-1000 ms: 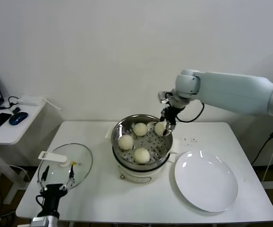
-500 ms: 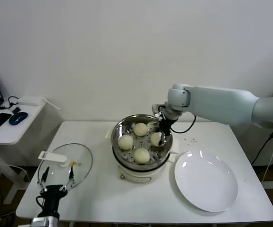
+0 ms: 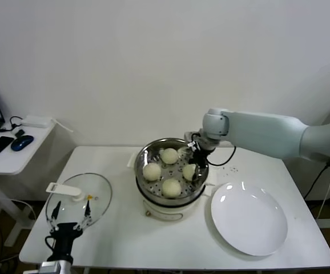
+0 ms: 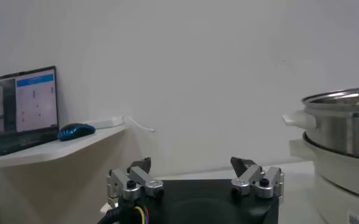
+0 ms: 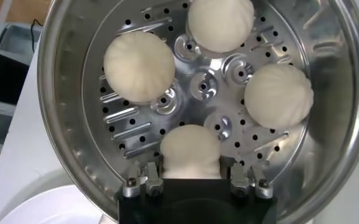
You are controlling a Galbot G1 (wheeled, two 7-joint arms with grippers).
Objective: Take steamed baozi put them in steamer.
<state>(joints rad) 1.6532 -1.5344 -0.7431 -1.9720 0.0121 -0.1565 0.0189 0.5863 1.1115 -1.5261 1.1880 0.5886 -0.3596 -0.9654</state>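
The steamed baozi looks soft and light, best taken gently by its sides. The right pincer is clamped on it inside the steamer. The left pincer stands apart, idle.

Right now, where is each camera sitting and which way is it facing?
Head: high, looking down at the table; right arm over the steamer, left hand low beside the glass lid.
Left wrist: low, level, facing the wall; open left hand.
Right wrist: straight down into the steamer; right hand around a baozi.
All share the steamer.
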